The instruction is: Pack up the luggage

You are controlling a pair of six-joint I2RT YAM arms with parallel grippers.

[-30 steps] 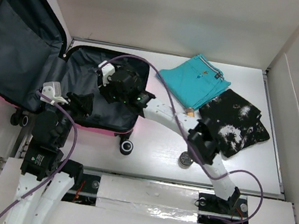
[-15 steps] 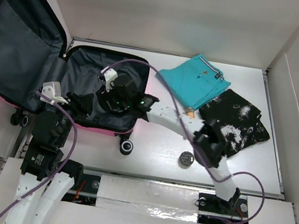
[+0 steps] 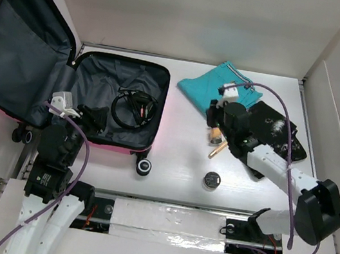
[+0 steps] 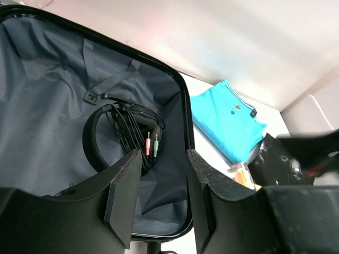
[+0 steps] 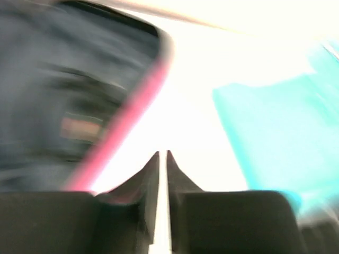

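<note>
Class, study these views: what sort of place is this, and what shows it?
Probably a robotics test cell, not a home: left arm and right arm mounted at a table boxed in by white panels, with staged luggage.

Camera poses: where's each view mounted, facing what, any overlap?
Top external: above and behind the bases, looking down on the white table; left arm, right arm show.
Left wrist: on left arm, looking into the open bright-pink hard-shell suitcase at black corded headphones; left hand shows, open.
Right wrist: blurred, facing suitcase rim and folded turquoise garment; right hand shows, shut.
Shared: all three show suitcase and garment.
</note>
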